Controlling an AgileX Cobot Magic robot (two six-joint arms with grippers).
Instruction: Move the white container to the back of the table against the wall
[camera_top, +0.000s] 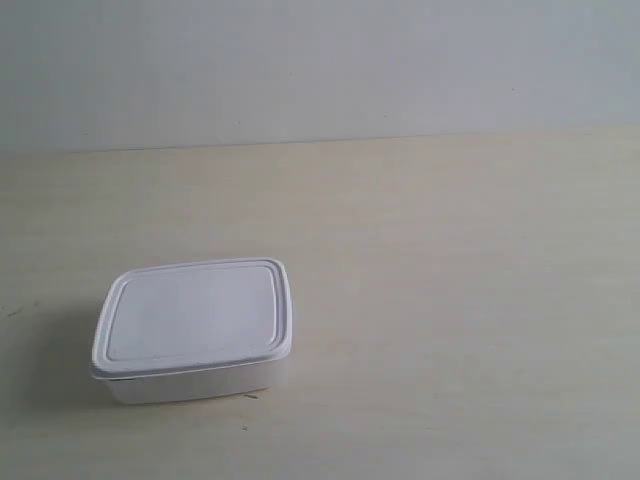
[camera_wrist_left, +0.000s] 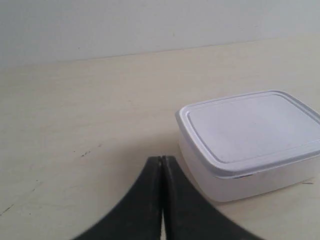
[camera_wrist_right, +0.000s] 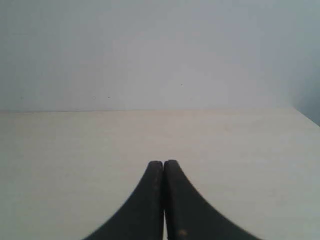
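Observation:
The white container (camera_top: 193, 330), a shallow lidded box, sits on the pale wood-grain table (camera_top: 450, 300) toward the exterior view's lower left, well short of the wall (camera_top: 320, 70). Neither arm shows in the exterior view. In the left wrist view the container (camera_wrist_left: 250, 140) lies just beside my left gripper (camera_wrist_left: 161, 159), whose black fingers are pressed together with nothing between them; the tips stand a short way from the box's near corner, apart from it. My right gripper (camera_wrist_right: 163, 163) is shut and empty over bare table (camera_wrist_right: 75, 160), facing the wall (camera_wrist_right: 160, 50); the container is out of that view.
A few small dark specks mark the table (camera_wrist_left: 85, 152) near the left gripper. The table's edge shows at the far side of the right wrist view (camera_wrist_right: 305, 117). The wall meets the table along a straight line behind the container.

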